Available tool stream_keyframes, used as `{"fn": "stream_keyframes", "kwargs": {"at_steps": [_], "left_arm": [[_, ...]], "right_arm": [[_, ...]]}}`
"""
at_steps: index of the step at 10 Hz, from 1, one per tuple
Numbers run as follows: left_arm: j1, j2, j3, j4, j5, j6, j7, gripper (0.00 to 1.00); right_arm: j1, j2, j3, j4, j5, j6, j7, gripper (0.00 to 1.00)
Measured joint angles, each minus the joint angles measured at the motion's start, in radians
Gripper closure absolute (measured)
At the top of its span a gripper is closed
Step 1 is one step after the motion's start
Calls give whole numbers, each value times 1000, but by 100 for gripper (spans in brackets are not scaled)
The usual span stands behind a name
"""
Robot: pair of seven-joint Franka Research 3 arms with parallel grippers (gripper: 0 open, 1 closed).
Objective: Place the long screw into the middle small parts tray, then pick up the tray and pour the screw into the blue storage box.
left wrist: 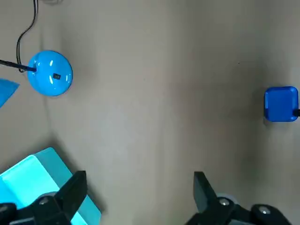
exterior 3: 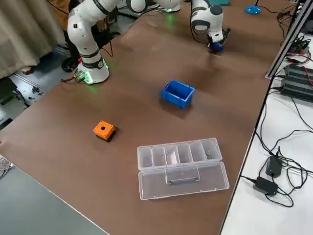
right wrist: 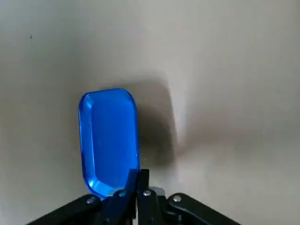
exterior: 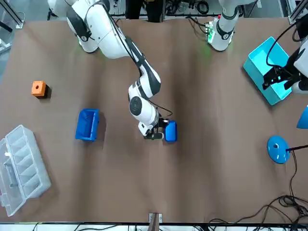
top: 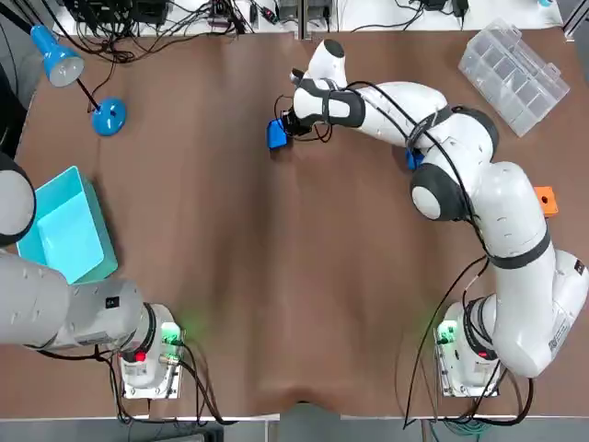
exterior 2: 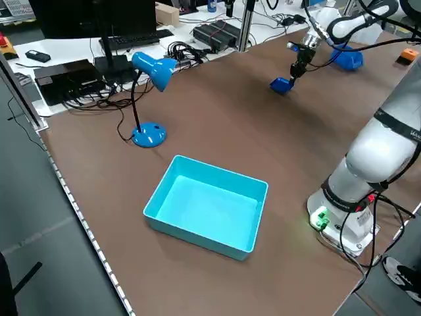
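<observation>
One tray [right wrist: 108, 138] held by right gripper [right wrist: 138, 177]; one blue bin [exterior: 87, 124]; one cyan box [top: 64, 230].

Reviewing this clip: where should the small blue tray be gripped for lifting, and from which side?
Pinch the small blue tray by its thin raised rim near a short-end corner, coming from above, since it sits level, open side up. The right gripper is shut there.

Left gripper [left wrist: 139, 178] hangs above the brown table [left wrist: 154, 93], fingers spread wide apart. A corner of the light blue storage box [left wrist: 33, 180] lies just beside one finger. The round blue lamp base [left wrist: 50, 73] stands farther off. The small blue tray [left wrist: 281, 104] sits well apart from both.
</observation>
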Motion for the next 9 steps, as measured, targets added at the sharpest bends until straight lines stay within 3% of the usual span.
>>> {"fn": "stream_keyframes", "kwargs": {"at_steps": [1, 2, 4, 5, 6, 8, 9], "left_arm": [[0, 0, 0, 0, 0, 0, 0, 0], [0, 0, 0, 0, 0, 0, 0, 0], [0, 0, 0, 0, 0, 0, 0, 0], [0, 0, 0, 0, 0, 0, 0, 0], [0, 0, 0, 0, 0, 0, 0, 0], [0, 0, -1, 1, 0, 0, 0, 0], [0, 0, -1, 1, 0, 0, 0, 0]], "right_arm": [[0, 0, -1, 0, 0, 0, -1, 95], [-3, 2, -2, 0, 0, 0, -2, 83], [-15, 4, -3, 0, 0, -1, -3, 72], [-30, 2, -6, 3, 0, -12, -7, 57], [-40, -9, -25, 13, -10, -58, -17, 43], [-49, -80, -125, 38, -78, -206, -27, 11], [-55, -135, -164, 41, -127, -273, -29, 4]]}}
